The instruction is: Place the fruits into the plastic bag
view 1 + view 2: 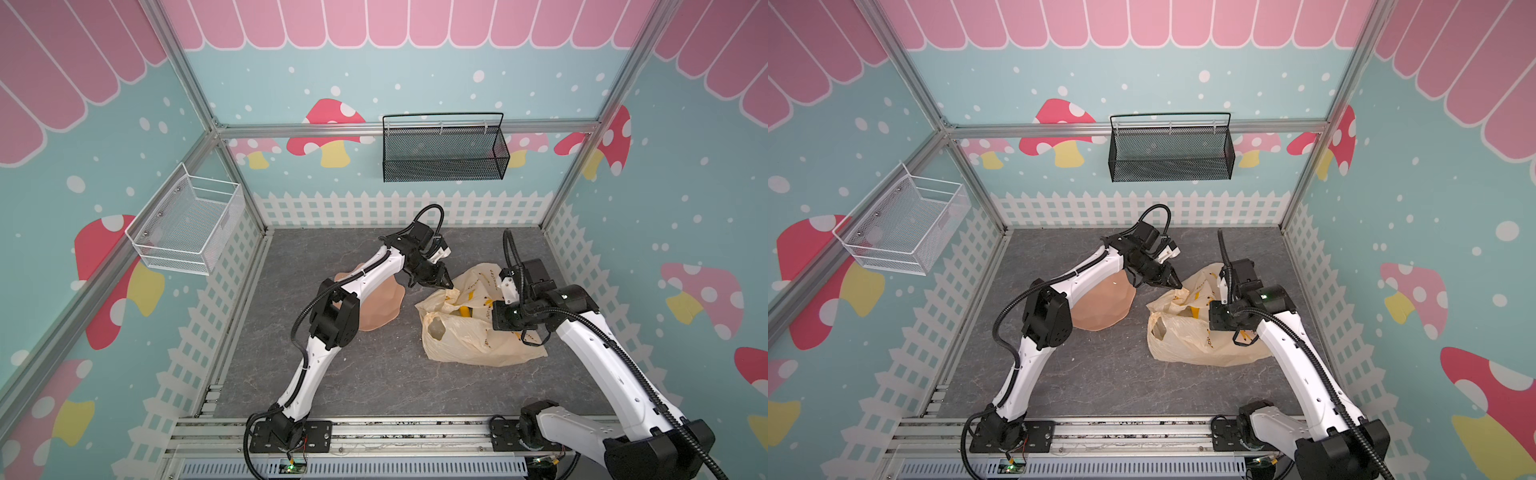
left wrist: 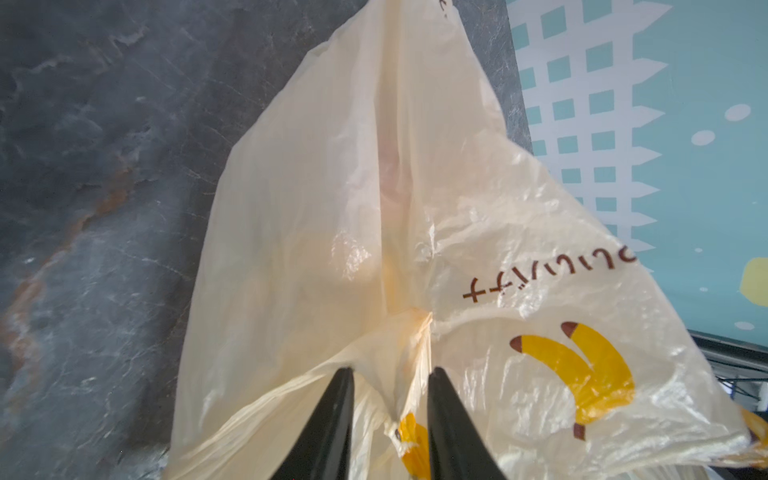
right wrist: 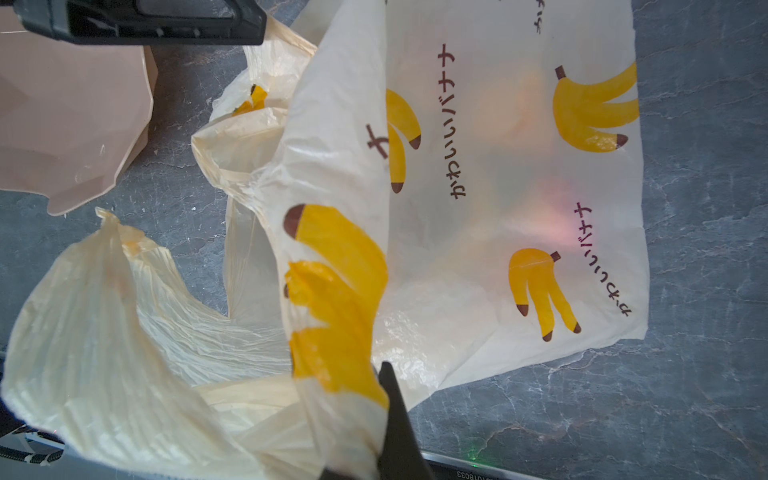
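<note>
The plastic bag [image 1: 465, 345] [image 1: 1187, 345], cream-yellow with banana prints, lies crumpled on the grey floor right of centre. My left gripper [image 1: 445, 283] [image 1: 1177, 284] is at its far-left rim. In the left wrist view its jaws [image 2: 390, 415] stand a little apart, open, with a bunched fold of the bag [image 2: 311, 208] between them. My right gripper [image 3: 374, 403] is shut on the bag's near rim and holds the film [image 3: 478, 208] lifted; only one finger shows. The fruits appear only as blurred orange [image 3: 511, 108] and pink [image 3: 548, 212] shapes through the film.
A peach-pink wavy-edged dish [image 1: 382, 307] [image 3: 62, 124] sits left of the bag, partly under the left arm, with nothing showing in it. A black mesh basket [image 1: 442, 153] hangs on the back wall and a white wire basket [image 1: 187, 228] on the left wall.
</note>
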{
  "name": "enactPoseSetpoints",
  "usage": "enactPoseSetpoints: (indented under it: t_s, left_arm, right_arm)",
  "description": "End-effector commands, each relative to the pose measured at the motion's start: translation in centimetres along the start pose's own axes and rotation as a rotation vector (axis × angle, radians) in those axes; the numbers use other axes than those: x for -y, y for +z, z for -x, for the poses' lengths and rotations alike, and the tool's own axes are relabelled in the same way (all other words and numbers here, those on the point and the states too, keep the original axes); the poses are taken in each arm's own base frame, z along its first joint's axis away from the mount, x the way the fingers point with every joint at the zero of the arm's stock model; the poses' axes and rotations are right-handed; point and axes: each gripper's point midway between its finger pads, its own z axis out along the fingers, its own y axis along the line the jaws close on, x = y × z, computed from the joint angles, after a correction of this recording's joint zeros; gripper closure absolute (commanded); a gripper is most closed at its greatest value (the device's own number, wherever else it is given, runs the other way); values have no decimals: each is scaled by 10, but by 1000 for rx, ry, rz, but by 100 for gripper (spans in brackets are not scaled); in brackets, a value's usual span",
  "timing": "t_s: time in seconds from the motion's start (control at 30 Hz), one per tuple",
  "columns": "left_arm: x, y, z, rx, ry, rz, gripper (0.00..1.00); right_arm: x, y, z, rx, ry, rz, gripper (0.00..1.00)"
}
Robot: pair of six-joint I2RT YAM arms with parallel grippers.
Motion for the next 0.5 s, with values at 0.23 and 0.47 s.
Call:
enactPoseSetpoints:
  t_s: [0.23,0.47]
  left_arm:
    - [-9,5,-8,-40,5,38,87]
    - [3,-23,7,44,29,85,100]
  right_arm:
    - [0,-5,1,4,-19,-8,100]
    - [-2,-8,3,21,-8,4,100]
